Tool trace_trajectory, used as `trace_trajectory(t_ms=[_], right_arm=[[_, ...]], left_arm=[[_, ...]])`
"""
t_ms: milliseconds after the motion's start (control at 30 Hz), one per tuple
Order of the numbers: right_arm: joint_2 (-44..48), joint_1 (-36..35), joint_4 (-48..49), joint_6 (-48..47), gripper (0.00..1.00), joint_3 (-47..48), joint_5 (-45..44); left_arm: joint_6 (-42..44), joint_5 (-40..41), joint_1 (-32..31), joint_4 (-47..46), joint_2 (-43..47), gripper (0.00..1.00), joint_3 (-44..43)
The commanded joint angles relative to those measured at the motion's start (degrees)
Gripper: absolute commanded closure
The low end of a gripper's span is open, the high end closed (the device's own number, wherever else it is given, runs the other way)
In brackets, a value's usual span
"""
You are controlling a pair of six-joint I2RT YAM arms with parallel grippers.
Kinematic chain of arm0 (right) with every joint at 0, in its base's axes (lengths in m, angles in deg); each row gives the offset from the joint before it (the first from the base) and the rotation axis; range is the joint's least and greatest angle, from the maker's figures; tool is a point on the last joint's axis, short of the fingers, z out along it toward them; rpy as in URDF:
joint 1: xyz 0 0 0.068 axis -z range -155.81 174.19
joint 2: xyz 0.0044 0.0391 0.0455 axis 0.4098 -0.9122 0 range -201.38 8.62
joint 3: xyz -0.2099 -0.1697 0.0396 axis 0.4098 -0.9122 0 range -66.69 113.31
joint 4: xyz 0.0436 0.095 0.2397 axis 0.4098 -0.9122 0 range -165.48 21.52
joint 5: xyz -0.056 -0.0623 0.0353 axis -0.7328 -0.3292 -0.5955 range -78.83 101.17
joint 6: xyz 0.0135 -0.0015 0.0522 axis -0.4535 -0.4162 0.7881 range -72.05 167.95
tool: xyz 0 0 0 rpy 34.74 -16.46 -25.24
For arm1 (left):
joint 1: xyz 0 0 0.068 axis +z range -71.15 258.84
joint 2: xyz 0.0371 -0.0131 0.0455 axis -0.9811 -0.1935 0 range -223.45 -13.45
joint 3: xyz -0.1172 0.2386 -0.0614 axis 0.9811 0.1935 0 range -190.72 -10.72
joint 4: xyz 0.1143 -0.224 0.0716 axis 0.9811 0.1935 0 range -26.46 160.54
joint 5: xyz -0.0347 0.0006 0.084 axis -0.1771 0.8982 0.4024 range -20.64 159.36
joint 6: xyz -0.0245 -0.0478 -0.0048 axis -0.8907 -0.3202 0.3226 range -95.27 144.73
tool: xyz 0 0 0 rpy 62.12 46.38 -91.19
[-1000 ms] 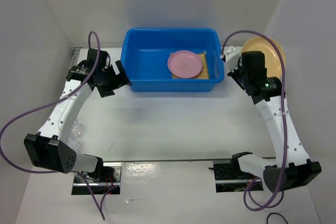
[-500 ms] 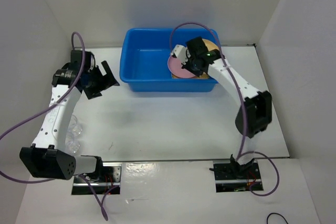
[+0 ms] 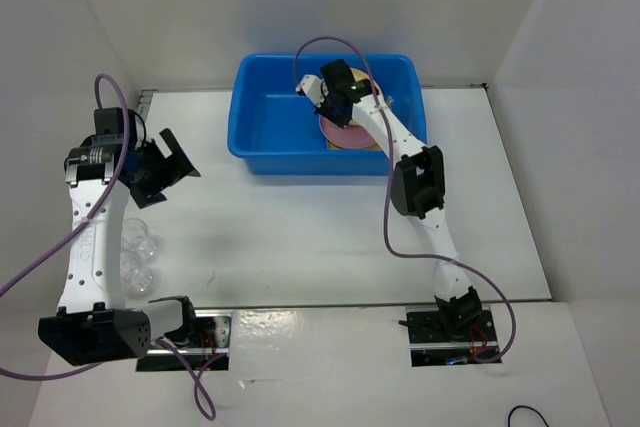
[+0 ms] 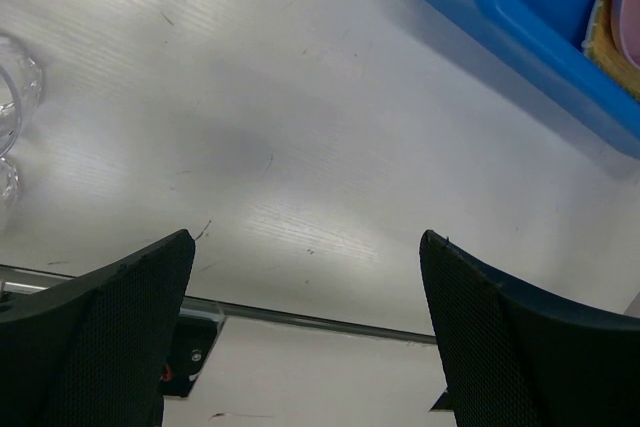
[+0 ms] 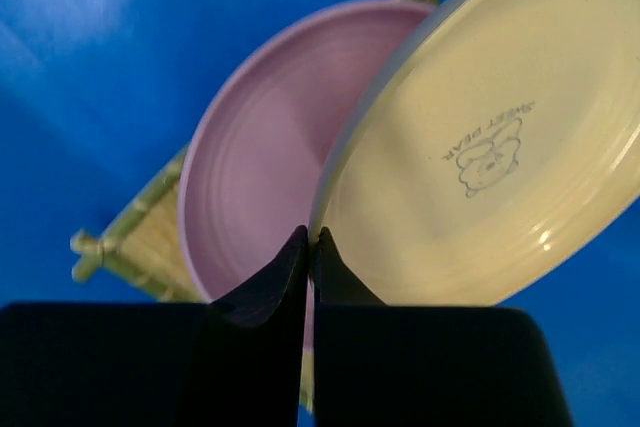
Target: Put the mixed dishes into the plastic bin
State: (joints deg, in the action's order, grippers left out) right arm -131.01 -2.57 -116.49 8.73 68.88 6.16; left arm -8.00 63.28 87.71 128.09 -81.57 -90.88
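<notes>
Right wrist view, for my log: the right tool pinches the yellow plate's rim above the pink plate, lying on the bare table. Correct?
No: the pink plate lies on the mat inside the blue bin, not outside it, as the right wrist view shows. The right tool pinches the yellow plate's rim.

Two dishes at the right end of the blue plastic bin, which sits at the middle of the far edge.
Square bamboo mat flat on the bin floor; round pink plate lying on the mat; yellow-tan plate tilted on edge above the pink one, small bear print showing, rim pinched in the right gripper; clear cups outside the bin, near the left edge.
</notes>
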Motion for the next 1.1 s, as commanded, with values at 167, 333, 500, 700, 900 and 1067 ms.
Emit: trace_trajectory(t_ms=[167, 333, 500, 700, 900, 1067], right_arm=[[-18.0, -1.8, -20.6, -1.6, 1.0, 34.6, 2.0], [-21.3, -1.8, -26.6, -1.0, 0.94, 42.6, 4.0], [-20.2, -1.2, -26.6, 0.2, 0.44, 44.3, 3.5], [-14.4, -1.2, -26.6, 2.0, 0.01, 44.3, 4.0], [2.6, 0.4, -26.6, 12.3, 0.01, 43.7, 7.6], [23.7, 2.2, -26.6, 14.2, 0.01, 12.8, 18.4]], left_arm=[[1.8, -4.3, 4.7, 2.9, 2.1, 0.0, -2.6], [1.8, -4.8, 6.1, 2.9, 2.1, 0.0, -2.6], [1.8, -4.3, 6.6, 2.9, 2.6, 0.0, -2.6], [1.8, -6.1, 6.6, 1.5, 2.6, 0.0, -4.0], [2.5, 4.8, 6.1, 0.9, 3.7, 0.0, -10.0], [-4.7, 21.4, 6.1, 3.3, 3.6, 0.0, -5.5]])
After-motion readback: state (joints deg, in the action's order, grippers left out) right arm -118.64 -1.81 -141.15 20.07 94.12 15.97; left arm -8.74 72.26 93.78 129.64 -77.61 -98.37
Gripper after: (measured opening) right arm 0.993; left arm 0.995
